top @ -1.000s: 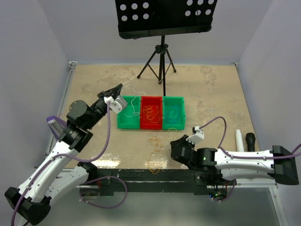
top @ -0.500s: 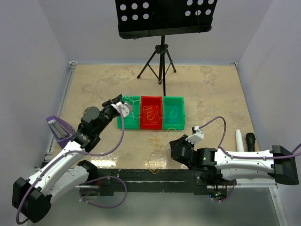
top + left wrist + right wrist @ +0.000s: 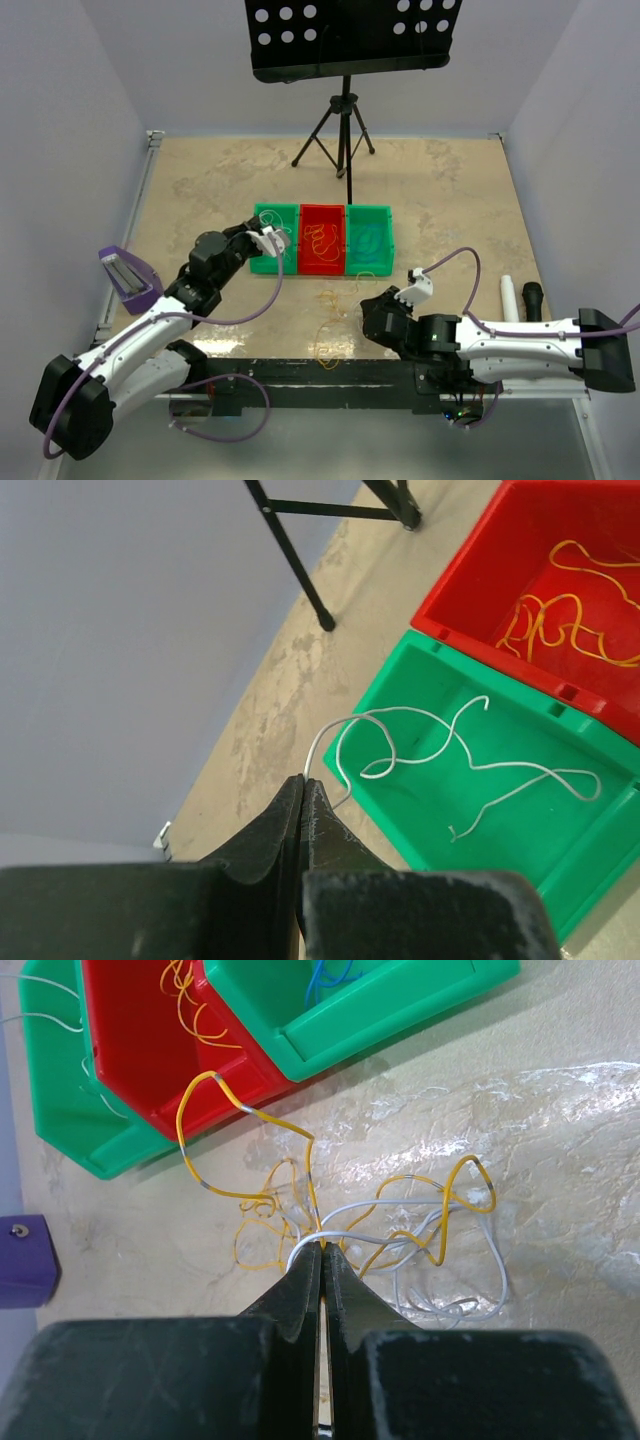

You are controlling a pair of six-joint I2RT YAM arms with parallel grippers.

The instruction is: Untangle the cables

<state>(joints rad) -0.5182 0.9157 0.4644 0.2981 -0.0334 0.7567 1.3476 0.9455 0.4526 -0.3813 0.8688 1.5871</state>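
Observation:
My left gripper (image 3: pixel 263 238) (image 3: pixel 303 780) is shut on the end of a whitish cable (image 3: pixel 400 710) that trails into the left green bin (image 3: pixel 272 264) (image 3: pixel 500 830). Yellow-orange cable (image 3: pixel 320 240) (image 3: pixel 560 615) lies in the red bin (image 3: pixel 322 265). A blue cable (image 3: pixel 368 240) lies in the right green bin (image 3: pixel 370 266). My right gripper (image 3: pixel 364 312) (image 3: pixel 322 1245) is shut on a tangle of yellow and whitish cables (image 3: pixel 330 328) (image 3: pixel 400 1230) lying on the table in front of the bins. One yellow strand (image 3: pixel 200 1130) rises from the tangle toward the red bin (image 3: pixel 130 1020).
A music stand on a tripod (image 3: pixel 343 130) stands behind the bins. A purple block (image 3: pixel 128 275) sits at the table's left edge. A white cylinder (image 3: pixel 509 297) and a black object (image 3: pixel 533 297) lie at the right. The tangle rests on a shiny patch of table (image 3: pixel 560 1110).
My left arm has moved down, lowering the whitish cable toward the left green bin. The right arm has not moved.

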